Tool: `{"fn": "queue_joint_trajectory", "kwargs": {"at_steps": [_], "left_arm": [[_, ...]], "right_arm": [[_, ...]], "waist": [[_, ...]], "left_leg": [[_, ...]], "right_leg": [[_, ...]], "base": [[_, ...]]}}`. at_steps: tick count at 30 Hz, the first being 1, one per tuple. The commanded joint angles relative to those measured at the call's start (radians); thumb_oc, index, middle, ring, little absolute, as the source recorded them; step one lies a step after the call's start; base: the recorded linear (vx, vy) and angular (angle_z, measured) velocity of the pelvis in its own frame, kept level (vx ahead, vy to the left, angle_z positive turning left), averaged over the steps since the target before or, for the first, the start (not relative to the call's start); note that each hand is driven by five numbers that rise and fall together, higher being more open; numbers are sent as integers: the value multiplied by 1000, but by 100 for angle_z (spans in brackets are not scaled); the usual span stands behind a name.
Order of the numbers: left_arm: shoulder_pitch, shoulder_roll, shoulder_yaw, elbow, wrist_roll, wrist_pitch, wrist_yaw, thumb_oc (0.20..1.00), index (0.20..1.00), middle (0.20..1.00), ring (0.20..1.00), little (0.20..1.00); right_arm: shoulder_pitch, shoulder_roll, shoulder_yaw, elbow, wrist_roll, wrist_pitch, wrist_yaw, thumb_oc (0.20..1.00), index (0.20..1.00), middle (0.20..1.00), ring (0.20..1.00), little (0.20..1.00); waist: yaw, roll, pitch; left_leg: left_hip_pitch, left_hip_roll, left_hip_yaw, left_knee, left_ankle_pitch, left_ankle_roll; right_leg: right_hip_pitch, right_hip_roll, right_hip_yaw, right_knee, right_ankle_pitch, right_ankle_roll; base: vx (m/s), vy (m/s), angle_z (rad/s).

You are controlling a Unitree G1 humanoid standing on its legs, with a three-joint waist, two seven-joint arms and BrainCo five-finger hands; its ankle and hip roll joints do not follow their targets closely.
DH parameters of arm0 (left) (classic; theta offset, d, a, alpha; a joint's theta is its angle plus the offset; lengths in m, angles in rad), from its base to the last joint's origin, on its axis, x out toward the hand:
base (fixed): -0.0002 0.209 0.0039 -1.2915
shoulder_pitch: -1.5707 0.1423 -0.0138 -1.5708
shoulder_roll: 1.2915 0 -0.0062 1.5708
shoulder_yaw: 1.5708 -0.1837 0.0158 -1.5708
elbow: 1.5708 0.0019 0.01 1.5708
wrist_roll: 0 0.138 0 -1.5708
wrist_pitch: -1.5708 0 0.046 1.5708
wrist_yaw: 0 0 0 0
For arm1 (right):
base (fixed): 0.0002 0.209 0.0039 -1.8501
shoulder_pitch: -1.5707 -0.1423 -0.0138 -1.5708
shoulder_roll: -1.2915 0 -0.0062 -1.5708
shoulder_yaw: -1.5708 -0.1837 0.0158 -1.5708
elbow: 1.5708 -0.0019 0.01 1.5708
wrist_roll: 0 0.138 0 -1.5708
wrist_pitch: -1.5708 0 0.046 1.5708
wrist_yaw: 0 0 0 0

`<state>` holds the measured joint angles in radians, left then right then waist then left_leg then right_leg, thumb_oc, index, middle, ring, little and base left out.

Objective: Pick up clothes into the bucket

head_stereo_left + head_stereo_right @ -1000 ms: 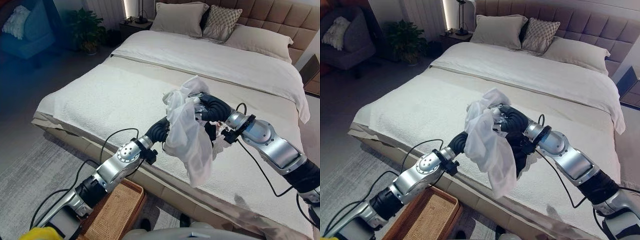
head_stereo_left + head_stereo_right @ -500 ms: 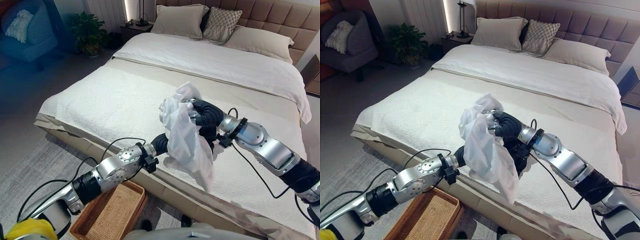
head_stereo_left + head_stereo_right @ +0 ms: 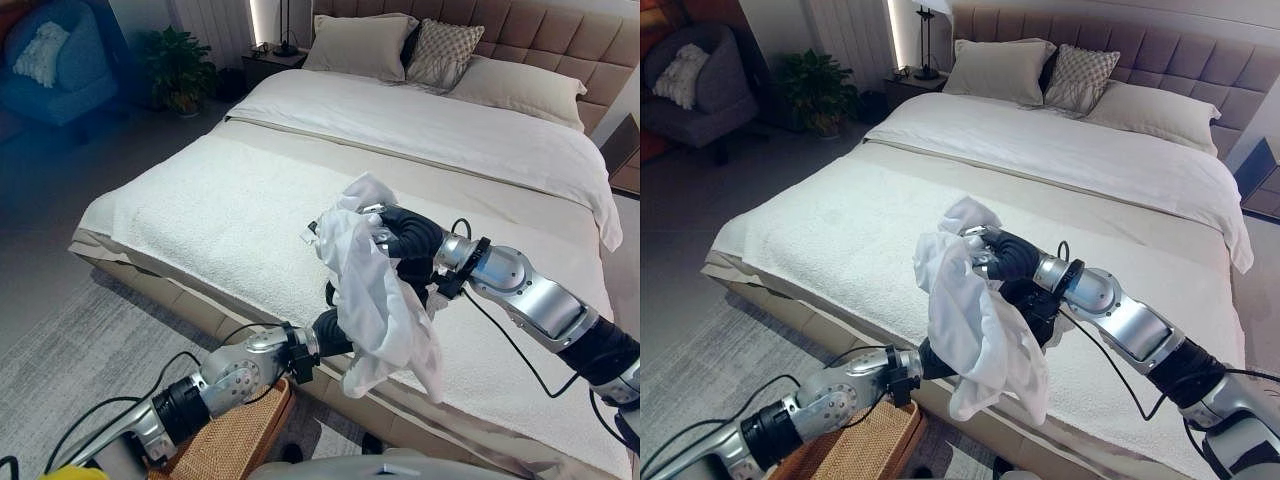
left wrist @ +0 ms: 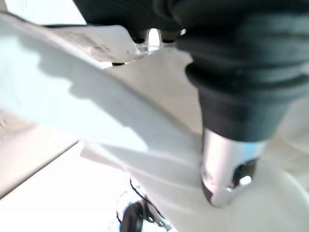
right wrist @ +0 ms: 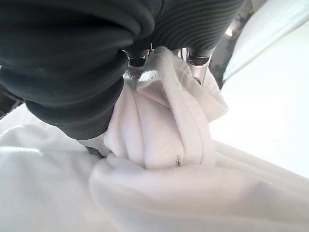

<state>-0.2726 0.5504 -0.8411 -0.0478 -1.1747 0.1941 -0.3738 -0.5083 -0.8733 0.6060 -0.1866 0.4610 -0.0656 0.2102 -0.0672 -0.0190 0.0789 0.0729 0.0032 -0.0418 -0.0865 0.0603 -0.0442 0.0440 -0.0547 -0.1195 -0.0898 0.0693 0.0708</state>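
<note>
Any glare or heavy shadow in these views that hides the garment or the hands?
Left wrist view: a broad shadow crosses the white garment, and one corner is washed out. Right wrist view: the bed glares white, yet the right hand curled on the garment reads clearly. Eye views: evenly lit, a light strip glowing past the bed.

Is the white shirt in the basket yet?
Not yet. The white garment hangs bunched from the right hand above the bed's edge; the wicker basket sits below.

white garment (image 3: 378, 290): 1 | wicker basket (image 3: 232, 444): 1 | pillows (image 3: 362, 42): 3 | armchair (image 3: 695, 85): 1 | plant (image 3: 175, 62): 1
</note>
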Motion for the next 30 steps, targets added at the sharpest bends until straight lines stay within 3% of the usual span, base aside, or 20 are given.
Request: {"fn": "queue_joint_trajectory", "kwargs": {"at_steps": [1,2,7,17,19,20,21,27,28,30], "left_arm": [[2,-64,12,61,-68,2,-62,482,482,482,482,482],[19,-87,30,68,-70,3,-67,200,200,200,200,200],[73,-159,93,92,-85,-6,-73,200,200,200,200,200],[150,-212,222,93,-93,-44,-70,200,200,200,200,200],[176,-215,270,89,-92,-59,-63,200,200,200,200,200],[176,-215,270,89,-92,-59,-63,200,200,200,200,200],[191,-215,296,86,-90,-68,-59,200,200,200,200,200],[232,-177,449,50,-12,-174,-2,200,200,200,200,200],[249,-154,521,35,53,-229,30,200,200,200,200,200],[260,-141,558,25,104,-256,53,200,200,200,200,200]], "right_arm": [[-91,32,-34,-14,13,-83,-4,200,200,200,200,200],[-85,38,-40,-9,8,-83,-1,200,200,200,200,200],[-65,56,-68,5,-26,-88,10,200,200,200,200,200],[8,88,-166,13,-85,-92,17,200,200,200,200,200],[41,100,-204,14,-95,-92,19,351,351,351,351,351],[42,100,-205,13,-96,-92,19,551,551,551,551,551],[61,103,-228,13,-107,-93,13,1000,1000,1000,1000,1000],[154,136,-324,24,-157,-97,-4,1000,1000,1000,1000,1000],[198,151,-374,28,-176,-100,-15,1000,1000,1000,1000,1000],[229,169,-408,35,-187,-101,-29,1000,1000,1000,1000,1000]], "waist": [[-6,-50,-36],[-4,-51,-36],[0,-56,-35],[5,-56,-32],[7,-55,-32],[7,-55,-33],[8,-55,-34],[18,-52,-35],[22,-50,-36],[25,-49,-37]], "left_leg": [[-35,-12,16,66,-72,4],[-36,-11,17,65,-72,4],[-35,-11,13,65,-74,7],[-33,-14,11,71,-82,17],[-33,-15,11,70,-84,20],[-33,-15,11,70,-84,20],[-32,-15,11,71,-85,21],[-30,-19,9,69,-87,27],[-29,-19,6,67,-87,28],[-28,-19,4,66,-88,28]], "right_leg": [[-1,-45,-2,64,-42,60],[0,-45,-3,63,-43,59],[0,-43,-4,63,-44,56],[-1,-44,0,73,-49,53],[-3,-44,1,77,-51,54],[-3,-44,2,77,-51,54],[-3,-44,2,79,-52,53],[-4,-43,5,78,-52,53],[-3,-44,5,77,-53,53],[-1,-44,4,75,-53,53]], "base": [[0,0,0],[0,0,0],[0,0,0],[0,0,0],[0,0,0],[0,0,0],[0,0,0],[0,0,0],[0,0,0],[0,0,0]]}}
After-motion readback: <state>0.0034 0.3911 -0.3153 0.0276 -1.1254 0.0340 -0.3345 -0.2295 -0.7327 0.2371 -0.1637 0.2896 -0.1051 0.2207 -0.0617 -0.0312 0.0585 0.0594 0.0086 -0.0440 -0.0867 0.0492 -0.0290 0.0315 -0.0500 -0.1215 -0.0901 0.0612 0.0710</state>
